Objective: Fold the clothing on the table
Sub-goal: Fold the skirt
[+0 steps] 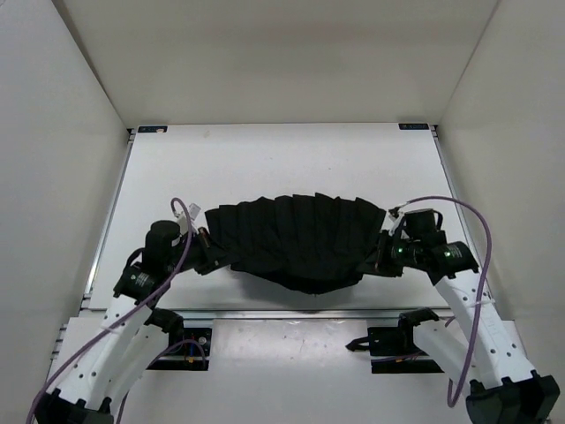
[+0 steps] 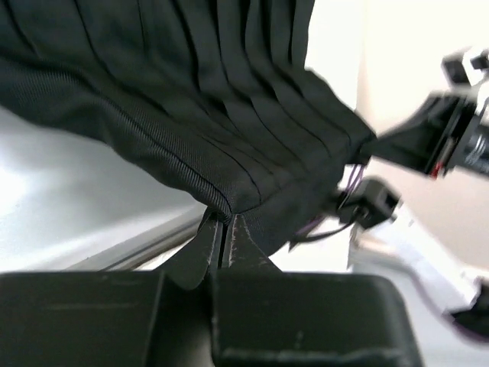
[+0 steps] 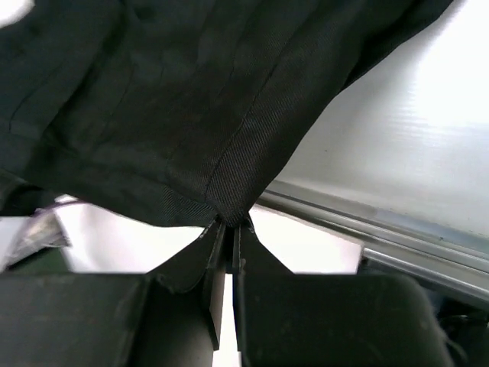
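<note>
The black clothing [image 1: 296, 243] is spread wide like a fan over the near half of the white table [image 1: 265, 159]; the left gripper [image 2: 223, 228] is squeezed tight on its corner at nine o'clock; the right gripper [image 3: 229, 228] is squeezed tight on its corner at three o'clock; the cloth's lower edge bows toward six o'clock between them; its pleats run toward twelve o'clock.

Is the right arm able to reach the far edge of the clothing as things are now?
Probably not yet. The right fingers are shut on the clothing's right corner, holding it up with the left fingers. Nothing else seems in the way, but they must let go first.
</note>
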Tool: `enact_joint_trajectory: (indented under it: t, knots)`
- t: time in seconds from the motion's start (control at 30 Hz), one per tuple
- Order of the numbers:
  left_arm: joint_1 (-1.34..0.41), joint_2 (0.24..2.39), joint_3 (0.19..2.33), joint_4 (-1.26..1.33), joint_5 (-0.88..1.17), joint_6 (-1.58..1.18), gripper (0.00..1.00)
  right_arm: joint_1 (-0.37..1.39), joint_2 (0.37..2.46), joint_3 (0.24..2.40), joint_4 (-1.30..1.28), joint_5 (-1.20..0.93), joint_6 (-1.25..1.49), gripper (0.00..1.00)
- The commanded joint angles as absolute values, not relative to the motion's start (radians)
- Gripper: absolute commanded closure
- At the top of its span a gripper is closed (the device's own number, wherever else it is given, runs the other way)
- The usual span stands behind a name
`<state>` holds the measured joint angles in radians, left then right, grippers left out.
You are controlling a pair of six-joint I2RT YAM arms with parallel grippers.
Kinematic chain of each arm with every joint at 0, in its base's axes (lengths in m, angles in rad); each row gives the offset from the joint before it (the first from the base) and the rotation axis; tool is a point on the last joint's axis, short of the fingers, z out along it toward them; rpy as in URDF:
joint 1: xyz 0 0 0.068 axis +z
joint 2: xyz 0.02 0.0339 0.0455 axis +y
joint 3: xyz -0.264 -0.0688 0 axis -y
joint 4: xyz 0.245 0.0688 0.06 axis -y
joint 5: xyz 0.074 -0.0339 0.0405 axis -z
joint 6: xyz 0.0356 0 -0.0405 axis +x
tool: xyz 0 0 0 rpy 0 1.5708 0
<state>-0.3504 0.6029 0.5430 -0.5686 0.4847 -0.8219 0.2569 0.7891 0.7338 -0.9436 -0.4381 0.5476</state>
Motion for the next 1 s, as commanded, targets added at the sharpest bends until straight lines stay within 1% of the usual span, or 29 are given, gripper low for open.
enact_joint_trajectory:
  t: [0.0, 0.03, 0.07, 0.1, 0.13, 0.17, 0.2, 0.23, 0.27, 0.3, 0.33, 0.37, 0.4, 0.43, 0.47, 0.53, 0.63, 0.77, 0.8, 0.83, 0.87, 0.97]
  knots:
    - [-0.317, 0.696, 0.638, -0.551, 0.42, -0.874, 1.0, 0.139, 0.848, 0.831, -0.931, -0.544, 0.457, 1.0]
    - [-0.318, 0.739, 0.659, -0.511, 0.402, -0.867, 1.0, 0.124, 0.908, 0.85, -0.869, -0.557, 0.439, 1.0]
    - [-0.292, 0.826, 0.692, -0.493, 0.39, -0.855, 1.0, 0.097, 0.986, 0.859, -0.829, -0.581, 0.424, 1.0]
    - [-0.246, 0.916, 0.709, -0.45, 0.4, -0.85, 1.0, 0.056, 1.032, 0.889, -0.766, -0.597, 0.41, 1.0]
    - [-0.217, 0.958, 0.715, -0.387, 0.423, -0.851, 1.0, 0.043, 1.127, 0.934, -0.705, -0.603, 0.408, 1.0]
    - [-0.145, 1.042, 0.716, -0.306, 0.449, -0.871, 1.0, 0.022, 1.229, 0.957, -0.634, -0.617, 0.41, 1.0]
    - [-0.083, 1.127, 0.724, -0.273, 0.459, -0.876, 1.0, 0.002, 1.277, 1.01, -0.603, -0.62, 0.426, 1.0]
    - [-0.056, 1.173, 0.727, -0.199, 0.46, -0.909, 1.0, 0.002, 1.372, 1.078, -0.551, -0.629, 0.437, 1.0]
    - [-0.013, 1.268, 0.742, -0.14, 0.48, -0.939, 0.92, -0.027, 1.473, 1.115, -0.52, -0.656, 0.442, 1.0]
    - [-0.002, 1.372, 0.79, -0.111, 0.507, -0.952, 0.71, -0.043, 1.57, 1.187, -0.471, -0.687, 0.474, 0.94]
    - [0.024, 1.463, 0.814, -0.066, 0.523, -0.96, 0.63, -0.049, 1.61, 1.259, -0.438, -0.713, 0.485, 0.84]
    - [0.029, 1.503, 0.872, -0.04, 0.541, -0.963, 0.53, -0.057, 1.687, 1.288, -0.405, -0.763, 0.495, 0.77]
    - [0.031, 1.581, 0.937, -0.034, 0.573, -0.954, 0.49, -0.06, 1.712, 1.343, -0.402, -0.762, 0.505, 0.64]
    - [0.029, 1.644, 0.966, -0.035, 0.583, -0.956, 0.46, -0.063, 1.754, 1.389, -0.417, -0.747, 0.506, 0.61]
    - [0.037, 1.664, 1.013, -0.013, 0.621, -0.962, 0.45, -0.055, 1.772, 1.406, -0.439, -0.717, 0.493, 0.58]
    - [0.043, 1.727, 1.066, 0.063, 0.664, -0.991, 0.47, -0.055, 1.773, 1.416, -0.457, -0.646, 0.476, 0.46]
    - [0.043, 1.683, 1.045, 0.08, 0.663, -1.009, 0.53, -0.058, 1.726, 1.347, -0.463, -0.545, 0.439, 0.44]
    - [0.015, 1.585, 1.002, 0.039, 0.621, -0.961, 0.56, -0.061, 1.6, 1.169, -0.419, -0.469, 0.42, 0.44]
    - [-0.038, 1.582, 1.012, 0.005, 0.608, -0.915, 0.53, -0.055, 1.574, 1.139, -0.375, -0.468, 0.423, 0.45]
    - [-0.069, 1.6, 1.032, 0.0, 0.591, -0.867, 0.48, -0.057, 1.56, 1.094, -0.344, -0.492, 0.398, 0.46]
    - [-0.092, 1.626, 1.035, -0.05, 0.581, -0.844, 0.47, -0.057, 1.554, 1.071, -0.298, -0.509, 0.367, 0.46]
    - [-0.141, 1.704, 1.129, -0.135, 0.539, -0.701, 0.46, -0.041, 1.603, 1.113, -0.267, -0.57, 0.26, 0.54]
